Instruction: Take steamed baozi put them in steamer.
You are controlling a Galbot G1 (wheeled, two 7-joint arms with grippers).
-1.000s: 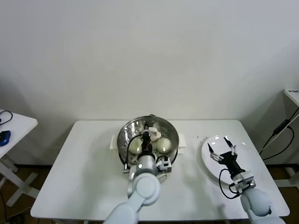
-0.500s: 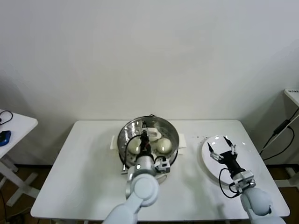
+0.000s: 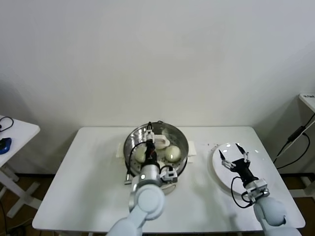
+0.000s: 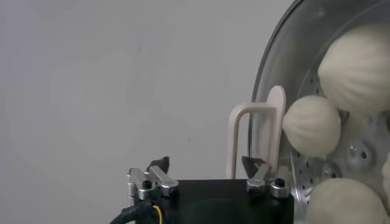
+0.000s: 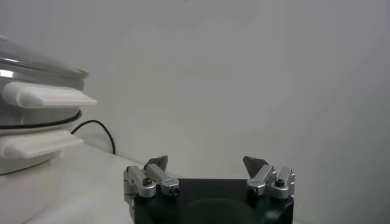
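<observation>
The steamer (image 3: pixel 132 142) stands at the middle back of the white table, its steel pot shining. Four steamed baozi (image 3: pixel 141 154) (image 3: pixel 172 153) lie on its perforated tray, some partly hidden behind my left arm. My left gripper (image 3: pixel 150 133) hangs open over the pot with nothing between its jaws. In the left wrist view the gripper (image 4: pixel 207 167) is beside the steamer's rim (image 4: pixel 268 79), with four baozi (image 4: pixel 311 126) (image 4: pixel 359 67) (image 4: pixel 341 204) inside. My right gripper (image 3: pixel 234 156) (image 5: pixel 206 163) waits open and empty over the white plate (image 3: pixel 216 172).
The plate lies near the table's right edge. The steamer's white side handle (image 5: pixel 46 95) shows in the right wrist view, with a black cable (image 5: pixel 97 128) behind it. A small side table (image 3: pixel 15 130) with a blue object stands far left.
My left gripper has gone from shut to open above the steamer and its arm has shifted slightly left. The right arm has stayed where it was.
</observation>
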